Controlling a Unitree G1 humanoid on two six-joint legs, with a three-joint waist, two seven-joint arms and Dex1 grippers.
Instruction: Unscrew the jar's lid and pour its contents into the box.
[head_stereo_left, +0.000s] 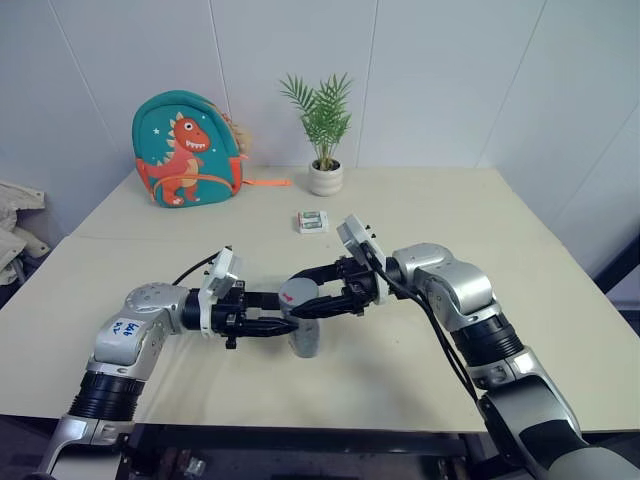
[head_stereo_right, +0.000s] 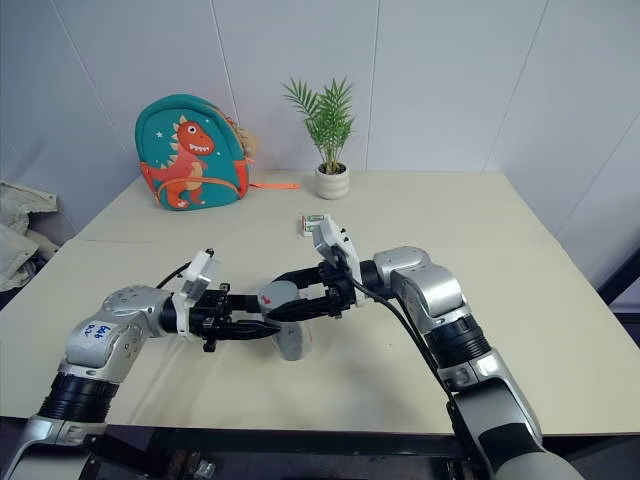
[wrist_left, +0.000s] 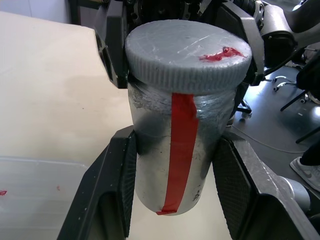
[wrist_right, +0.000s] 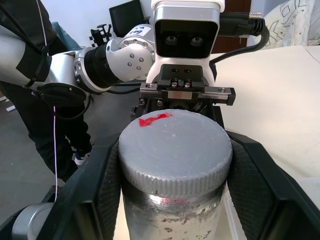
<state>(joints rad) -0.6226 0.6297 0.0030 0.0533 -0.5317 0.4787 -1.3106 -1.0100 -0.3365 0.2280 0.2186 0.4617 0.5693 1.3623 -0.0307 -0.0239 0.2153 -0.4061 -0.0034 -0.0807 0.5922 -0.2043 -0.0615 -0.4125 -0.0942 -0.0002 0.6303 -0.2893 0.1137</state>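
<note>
- Backpack (head_stereo_left: 185, 148) with a dinosaur leans on the far wall at the left, well away from the work.
- The left gripper (head_stereo_left: 262, 322) squeezes the jar's (wrist_left: 175, 150) body between its two fingers and holds it up over the front of the table (head_stereo_left: 520, 230).
- The lid (wrist_right: 175, 150) sits on top of the jar, not off yet.
- The right gripper (head_stereo_left: 318, 300) comes from the other side. Its fingers sit around the lid's edge, but I cannot tell if they are pinching it.
- I think the lid hand should grip snugly and twist flat while the other hand keeps the jar steady.
- The clear box (wrist_left: 45, 195) waits on the table under the jar.
</note>
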